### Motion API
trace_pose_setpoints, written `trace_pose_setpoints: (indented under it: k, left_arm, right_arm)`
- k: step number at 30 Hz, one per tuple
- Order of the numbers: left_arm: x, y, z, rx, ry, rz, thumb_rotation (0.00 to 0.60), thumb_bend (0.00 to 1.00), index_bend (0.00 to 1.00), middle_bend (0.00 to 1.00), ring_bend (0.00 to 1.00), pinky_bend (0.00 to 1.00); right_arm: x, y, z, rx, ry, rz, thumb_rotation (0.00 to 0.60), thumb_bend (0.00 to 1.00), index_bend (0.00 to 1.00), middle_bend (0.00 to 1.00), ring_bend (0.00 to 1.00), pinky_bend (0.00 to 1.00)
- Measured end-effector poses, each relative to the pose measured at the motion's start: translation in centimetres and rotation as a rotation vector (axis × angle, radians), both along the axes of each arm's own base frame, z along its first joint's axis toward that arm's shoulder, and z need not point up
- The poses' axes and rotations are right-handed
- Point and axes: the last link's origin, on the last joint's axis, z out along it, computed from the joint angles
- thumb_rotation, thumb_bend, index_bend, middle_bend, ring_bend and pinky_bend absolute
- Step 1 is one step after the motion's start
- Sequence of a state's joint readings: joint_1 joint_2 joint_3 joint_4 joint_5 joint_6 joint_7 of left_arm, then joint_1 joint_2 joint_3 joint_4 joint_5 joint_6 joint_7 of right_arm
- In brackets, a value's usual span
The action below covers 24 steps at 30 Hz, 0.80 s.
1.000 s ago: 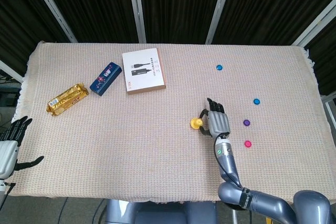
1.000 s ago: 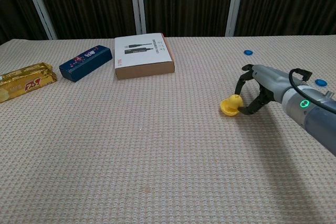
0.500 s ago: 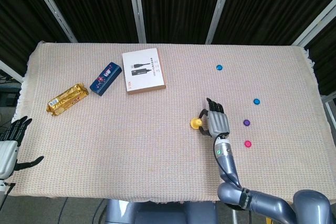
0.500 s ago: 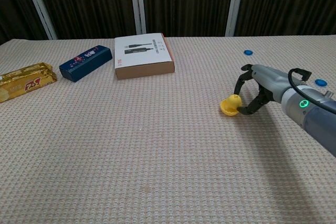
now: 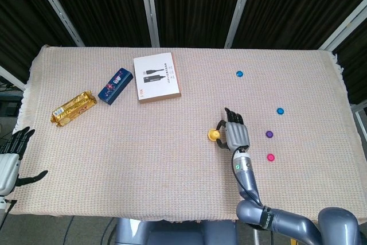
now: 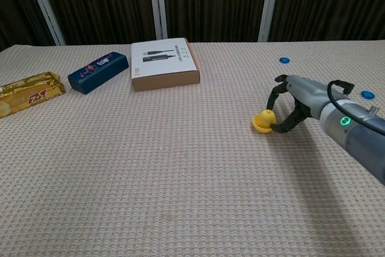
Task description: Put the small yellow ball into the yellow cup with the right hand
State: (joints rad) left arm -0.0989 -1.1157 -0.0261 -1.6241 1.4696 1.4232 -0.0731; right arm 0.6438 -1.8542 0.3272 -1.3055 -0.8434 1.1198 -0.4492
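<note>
1. The counter (image 5: 172,142) is covered by a woven beige cloth. Wide bare cloth lies in front of, and to the left of, the right robot hand (image 5: 235,132) (image 6: 295,103).
2. The left robot hand (image 5: 12,156) sits at the counter's left front edge, fingers spread and holding nothing.
3. Near the far edge lie a white box (image 5: 156,77) (image 6: 163,62), a blue packet (image 5: 116,85) (image 6: 98,71) and a gold snack bar (image 5: 73,108) (image 6: 27,91), all well apart from the right robot hand.
4. Small discs lie to the right: blue (image 5: 239,74) (image 6: 284,60), light blue (image 5: 280,111) (image 6: 367,94), purple (image 5: 269,133) and magenta (image 5: 270,156).
5. The small yellow ball (image 5: 215,135) (image 6: 266,117) is pinched between the right robot hand's thumb and finger, just above the yellow cup (image 6: 261,126).
6. The yellow cup appears tilted, mouth toward the left front; its long axis is hard to tell.
</note>
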Motion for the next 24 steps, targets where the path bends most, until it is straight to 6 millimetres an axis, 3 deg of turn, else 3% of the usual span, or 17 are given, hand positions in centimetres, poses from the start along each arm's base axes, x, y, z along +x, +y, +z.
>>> trace_pose_setpoints:
  k: [14,21,24]
  left_arm:
    - [0.02,0.01,0.01,0.002,0.000,-0.002,0.600,0.03,0.00,0.00,0.00,0.15]
    - [0.03,0.03,0.00,0.001,0.000,-0.003,0.600,0.03,0.00,0.00,0.00,0.15]
    - [0.03,0.03,0.00,0.001,-0.001,-0.003,0.600,0.03,0.00,0.00,0.00,0.15]
  right_arm:
    - [-0.05,0.29,-0.26,0.005,-0.004,0.015,0.600,0.23,0.44,0.00,0.00,0.00]
    - [-0.18,0.23,0.06,-0.002,0.005,0.024,0.600,0.01,0.33,0.00,0.00,0.00]
    - [-0.33,0.16,0.37,-0.007,0.008,0.026,0.600,0.00,0.25,0.00,0.00,0.00]
